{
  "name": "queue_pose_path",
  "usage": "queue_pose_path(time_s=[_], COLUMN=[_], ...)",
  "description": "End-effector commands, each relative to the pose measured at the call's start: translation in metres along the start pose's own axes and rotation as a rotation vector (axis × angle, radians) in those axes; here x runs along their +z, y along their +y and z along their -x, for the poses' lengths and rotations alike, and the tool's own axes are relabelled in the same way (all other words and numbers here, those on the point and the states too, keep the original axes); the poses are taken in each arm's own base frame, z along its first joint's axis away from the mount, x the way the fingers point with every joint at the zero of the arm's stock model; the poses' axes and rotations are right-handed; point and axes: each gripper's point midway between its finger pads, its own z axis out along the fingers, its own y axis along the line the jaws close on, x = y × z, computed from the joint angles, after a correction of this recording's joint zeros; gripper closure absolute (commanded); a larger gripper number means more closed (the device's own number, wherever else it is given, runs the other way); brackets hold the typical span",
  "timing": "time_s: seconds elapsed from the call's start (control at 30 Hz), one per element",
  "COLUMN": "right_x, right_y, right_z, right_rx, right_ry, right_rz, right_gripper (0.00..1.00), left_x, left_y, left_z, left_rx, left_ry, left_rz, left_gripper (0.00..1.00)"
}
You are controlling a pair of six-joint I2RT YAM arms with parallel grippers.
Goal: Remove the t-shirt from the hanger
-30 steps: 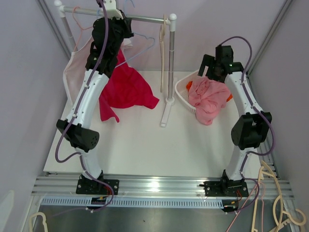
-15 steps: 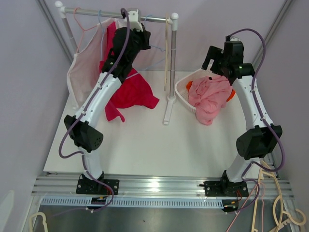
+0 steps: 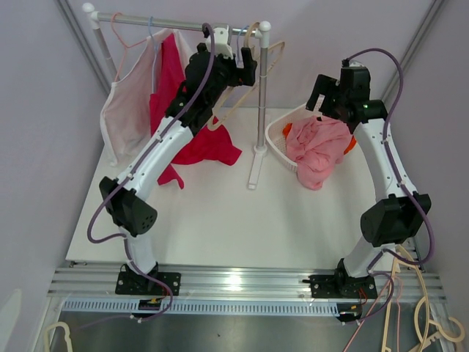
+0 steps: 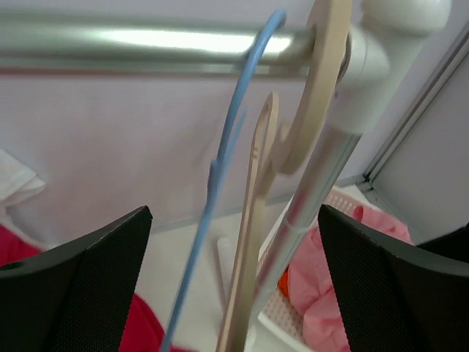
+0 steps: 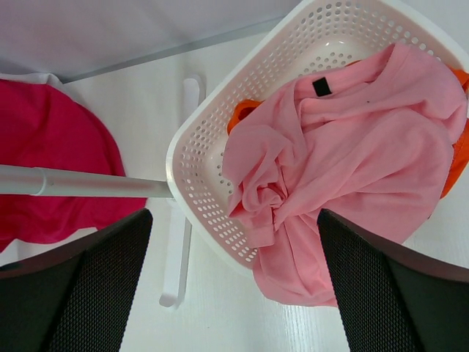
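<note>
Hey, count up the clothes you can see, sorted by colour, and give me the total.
Pale pink top, hanging on the rail: 1
Red t-shirt: 1
Pink garment in the basket: 1
Orange garment under the pink one: 1
Total: 4

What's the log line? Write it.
left pincer: open | right pincer: open, above white perforated plastic basket | pink cloth t-shirt: in basket
</note>
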Motion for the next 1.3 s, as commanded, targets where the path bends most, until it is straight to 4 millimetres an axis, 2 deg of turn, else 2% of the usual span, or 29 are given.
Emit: queue_pose_path(time_s=[0.0, 0.03, 0.1, 0.13, 0.17, 0.2, 0.23, 0.27, 0.33, 0.37, 0.4, 0.43, 0.47, 0.53, 0.57, 0.6, 0.63, 0.67, 0.7, 0.73, 0.77, 0.8, 0.83, 0.93, 0.97, 1.03, 1.1, 1.27], right_x=[-0.024, -0.024, -0.025, -0.026, -0.029, -0.029, -0.031, -0.03, -0.035, -0.035, -0.036, -0.036, -0.035, -0.038, -0.038, -0.038, -0.042, -0.043, -0.044, -0.046, -0.047, -0.048, -0.049, -0.053, -0.054, -0.056, -0.056, -0.058], right_y=[0.012, 0.012, 0.013, 0.012, 0.013, 0.015, 0.016, 0.019, 0.024, 0.024, 0.025, 0.026, 0.026, 0.028, 0.028, 0.028, 0.03, 0.031, 0.031, 0.032, 0.032, 0.032, 0.032, 0.032, 0.031, 0.032, 0.033, 0.034], right_z=[0.02, 0.02, 0.021, 0.021, 0.021, 0.023, 0.024, 0.018, 0.02, 0.019, 0.02, 0.02, 0.019, 0.021, 0.02, 0.02, 0.022, 0.021, 0.022, 0.023, 0.023, 0.024, 0.025, 0.027, 0.027, 0.03, 0.032, 0.036], right_rx=[0.003, 0.002, 0.002, 0.002, 0.003, 0.008, 0.011, 0.012, 0.009, 0.007, 0.008, 0.005, 0.005, 0.005, 0.006, 0.009, 0.012, 0.012, 0.014, 0.014, 0.015, 0.014, 0.014, 0.006, 0.005, 0.004, 0.0, -0.006], right_ry=[-0.069, -0.069, -0.071, -0.073, -0.076, -0.086, -0.095, -0.078, -0.093, -0.091, -0.092, -0.093, -0.091, -0.103, -0.105, -0.112, -0.122, -0.125, -0.128, -0.134, -0.133, -0.137, -0.14, -0.149, -0.154, -0.163, -0.172, -0.182], right_rz=[0.053, 0.053, 0.057, 0.056, 0.064, 0.072, 0.076, 0.102, 0.128, 0.133, 0.137, 0.141, 0.142, 0.156, 0.159, 0.163, 0.174, 0.18, 0.183, 0.186, 0.187, 0.185, 0.186, 0.186, 0.182, 0.188, 0.192, 0.197], right_gripper=[0.0, 0.01, 0.0, 0.01, 0.01, 0.01, 0.0, 0.01, 0.0, 0.01, 0.01, 0.01, 0.01, 0.0, 0.01, 0.0, 0.0, 0.01, 0.01, 0.0, 0.0, 0.0, 0.0, 0.0, 0.01, 0.01, 0.01, 0.0], left_x=[-0.038, -0.061, -0.084, -0.092, -0.115, -0.123, -0.133, -0.147, -0.161, -0.17, -0.174, -0.181, -0.177, -0.183, -0.182, -0.172, -0.17, -0.163, -0.16, -0.142, -0.134, -0.128, -0.116, -0.103, -0.092, -0.082, -0.07, -0.063], left_y=[0.011, 0.013, 0.016, 0.032, 0.04, 0.047, 0.058, 0.064, 0.08, 0.088, 0.092, 0.104, 0.11, 0.133, 0.143, 0.154, 0.166, 0.175, 0.172, 0.183, 0.19, 0.19, 0.195, 0.204, 0.208, 0.214, 0.216, 0.221], left_z=[0.038, 0.067, 0.081, 0.074, 0.097, 0.097, 0.106, 0.103, 0.117, 0.107, 0.108, 0.126, 0.104, 0.106, 0.104, 0.098, 0.102, 0.085, 0.105, 0.09, 0.072, 0.075, 0.067, 0.068, 0.065, 0.051, 0.057, 0.07], left_rx=[0.008, -0.013, -0.032, -0.044, -0.06, -0.065, -0.073, -0.083, -0.103, -0.104, -0.091, -0.065, -0.038, 0.001, 0.012, 0.019, 0.014, 0.001, -0.004, -0.021, -0.029, -0.027, -0.021, -0.017, -0.022, -0.034, -0.038, -0.029], left_ry=[-0.053, -0.105, -0.124, -0.111, -0.161, -0.168, -0.196, -0.2, -0.256, -0.249, -0.262, -0.336, -0.298, -0.299, -0.283, -0.253, -0.24, -0.165, -0.186, -0.135, -0.083, -0.084, -0.063, -0.056, -0.041, 0.009, -0.011, -0.083], left_rz=[0.023, 0.011, 0.024, 0.102, 0.137, 0.167, 0.188, 0.194, 0.183, 0.18, 0.162, 0.158, 0.143, 0.215, 0.249, 0.277, 0.311, 0.335, 0.317, 0.332, 0.347, 0.34, 0.346, 0.371, 0.373, 0.383, 0.381, 0.393], left_gripper=[0.01, 0.0, 0.01, 0.01, 0.0, 0.01, 0.01, 0.01, 0.0, 0.0, 0.01, 0.0, 0.01, 0.01, 0.01, 0.01, 0.01, 0.0, 0.01, 0.01, 0.01, 0.0, 0.0, 0.09, 0.1, 0.12, 0.12, 0.12])
